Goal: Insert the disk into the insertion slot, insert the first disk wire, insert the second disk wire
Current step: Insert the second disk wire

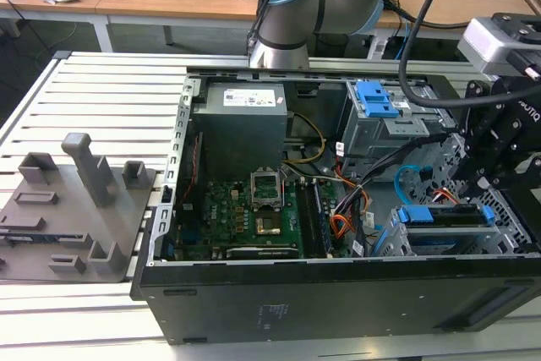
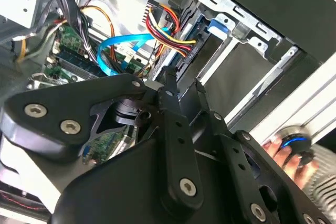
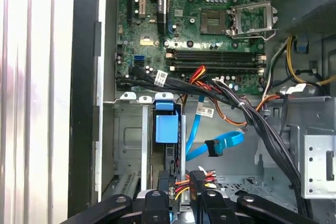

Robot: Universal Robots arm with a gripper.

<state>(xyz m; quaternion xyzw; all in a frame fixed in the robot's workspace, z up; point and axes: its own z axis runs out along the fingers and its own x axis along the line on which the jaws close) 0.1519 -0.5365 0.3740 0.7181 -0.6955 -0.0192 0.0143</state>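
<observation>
Gripper (image 3: 184, 196) stood part open at the first wire's plug, just off the rear edge of the disk (image 3: 167, 128), seated lengthwise in the slot (image 3: 130, 136); second wire (image 3: 223, 144) hung loose

Little print can be made out. A white label (image 1: 251, 99) sits on the power supply (image 1: 241, 137). In the first wrist view, small white tags (image 3: 160, 78) wrap the black cable bundle (image 3: 231, 98). White lettering (image 1: 527, 110), partly cut off, runs along the arm's black wrist housing (image 1: 507, 128).

Tool (image 2: 185, 83) stands part open at first disk wire (image 2: 167, 27); second disk wire (image 2: 125, 40) loops loose.
</observation>
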